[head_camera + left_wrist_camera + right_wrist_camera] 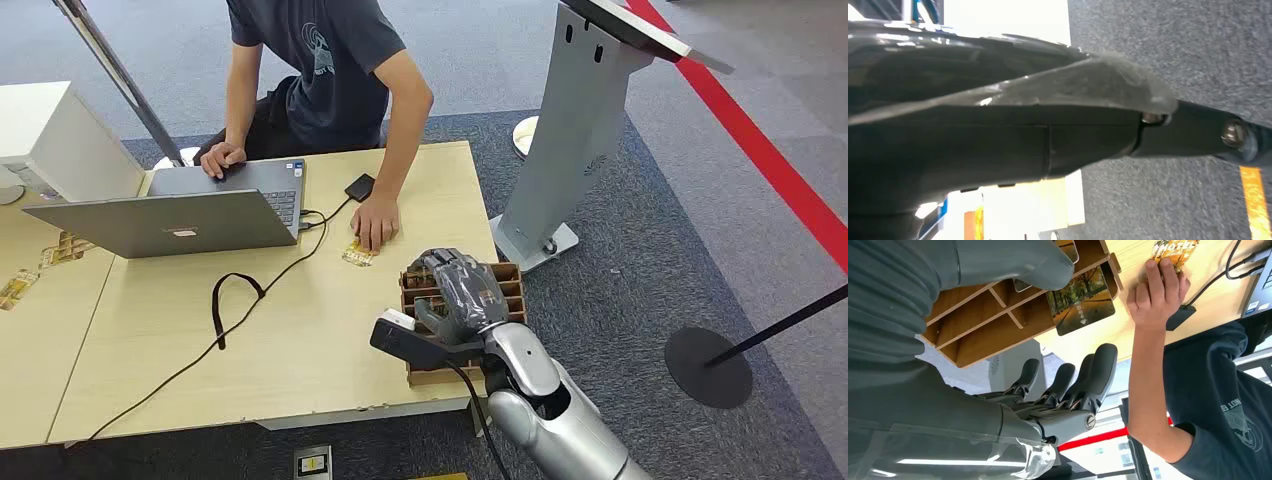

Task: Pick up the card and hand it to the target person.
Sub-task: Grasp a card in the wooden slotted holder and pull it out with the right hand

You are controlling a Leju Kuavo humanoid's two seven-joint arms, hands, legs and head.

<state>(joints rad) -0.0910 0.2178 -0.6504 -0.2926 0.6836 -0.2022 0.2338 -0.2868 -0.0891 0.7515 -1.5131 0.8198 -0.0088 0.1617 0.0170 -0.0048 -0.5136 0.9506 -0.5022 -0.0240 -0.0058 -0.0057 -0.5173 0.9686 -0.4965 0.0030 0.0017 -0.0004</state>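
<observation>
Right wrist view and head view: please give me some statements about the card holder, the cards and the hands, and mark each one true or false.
1. The right robot hand is over the wooden card holder. True.
2. A card sticks out of the holder. True.
3. The right robot hand grips a card. False: its fingers are apart, holding nothing.
4. The person's hand holds a cup. False: it rests on a card lying on the table.
5. The laptop is closed. False: it is open.

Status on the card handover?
Early. Right hand is over the wooden card rack, fingers apart, holding nothing; a card sits in the rack. Grasp, lift and handover remain. The person's hand rests on another card on the table.
</observation>
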